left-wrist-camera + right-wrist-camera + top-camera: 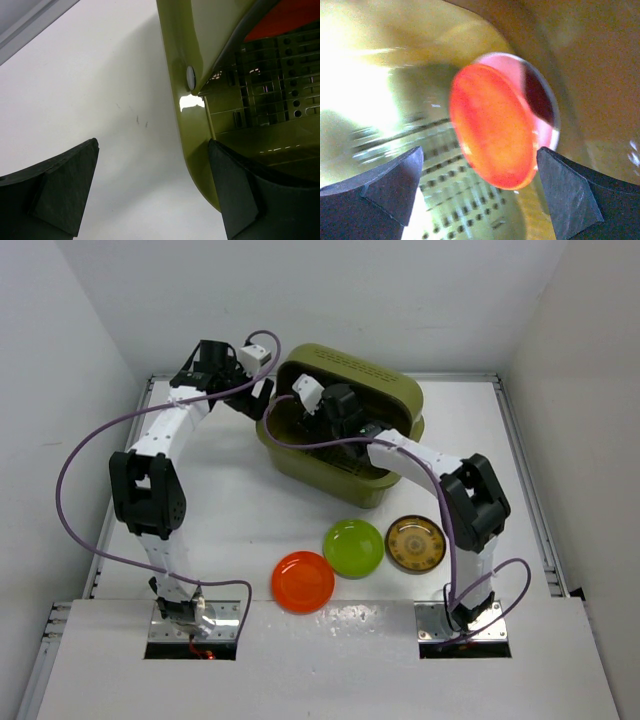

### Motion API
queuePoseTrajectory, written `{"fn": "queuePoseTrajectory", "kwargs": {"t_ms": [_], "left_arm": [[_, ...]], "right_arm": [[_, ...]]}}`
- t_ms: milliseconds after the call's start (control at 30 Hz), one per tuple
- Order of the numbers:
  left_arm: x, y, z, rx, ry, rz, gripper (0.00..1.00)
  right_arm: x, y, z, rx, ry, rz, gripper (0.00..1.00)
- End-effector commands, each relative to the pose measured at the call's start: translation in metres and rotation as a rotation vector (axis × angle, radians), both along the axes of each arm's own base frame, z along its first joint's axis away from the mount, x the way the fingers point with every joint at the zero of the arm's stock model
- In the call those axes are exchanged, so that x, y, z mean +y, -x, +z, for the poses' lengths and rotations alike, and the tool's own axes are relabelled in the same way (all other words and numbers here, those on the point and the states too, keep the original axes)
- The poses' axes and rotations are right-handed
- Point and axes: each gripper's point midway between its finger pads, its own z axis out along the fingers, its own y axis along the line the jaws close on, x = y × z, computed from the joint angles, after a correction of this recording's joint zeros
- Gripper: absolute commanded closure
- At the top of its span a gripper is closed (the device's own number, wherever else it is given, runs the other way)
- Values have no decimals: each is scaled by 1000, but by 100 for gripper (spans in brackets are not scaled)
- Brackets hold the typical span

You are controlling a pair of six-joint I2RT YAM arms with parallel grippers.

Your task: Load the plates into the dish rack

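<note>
The olive-green dish rack [392, 383] stands at the back middle of the table. One orange-red plate [497, 125] stands on edge inside it against the wall, over the slotted floor [470, 200]; it also shows in the left wrist view [287, 20]. My right gripper [318, 418] [480, 150] is inside the rack, open, with the plate just beyond its fingertips. My left gripper [262, 397] [152, 145] is open and straddles the rack's left wall [192, 130]. On the table in front lie another orange-red plate [303, 581], the lime green plate [353, 547] and the brown patterned plate [416, 542].
White walls enclose the table on the left, right and back. A raised white ledge [330, 660] runs along the near edge by the arm bases. Purple cables loop off both arms.
</note>
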Motion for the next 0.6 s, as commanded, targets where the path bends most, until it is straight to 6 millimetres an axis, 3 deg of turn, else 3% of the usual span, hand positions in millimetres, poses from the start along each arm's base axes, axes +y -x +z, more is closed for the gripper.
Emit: {"fn": "queuePoseTrajectory", "kwargs": {"t_ms": [0,33,100,267,333,400,433,500,533,567], "left_arm": [[-1,26,-19,90,-45,-41,5],[-1,26,-15,81,-44,-41,5],[0,28,-19,84,-56,-54,5],[-1,33,-13,70,-48,-60,5],[-2,34,-9,57,-40,-66,5],[-2,34,-7,44,-45,-72,5],[-2,34,-7,44,-45,-72,5],[0,32,0,17,-55,-72,5],[0,33,2,8,-55,-72,5],[2,33,1,7,-62,-64,5]], "right_arm": [[31,16,80,-29,-184,148,7],[31,26,68,41,-176,161,7],[37,33,67,82,-214,184,7],[47,53,81,148,-329,247,9],[44,59,92,143,-347,251,11],[42,67,88,170,-348,250,12],[39,74,105,153,-378,253,12],[31,83,102,204,-395,229,12],[24,97,116,207,-409,236,12],[22,107,114,254,-442,215,12]]}}
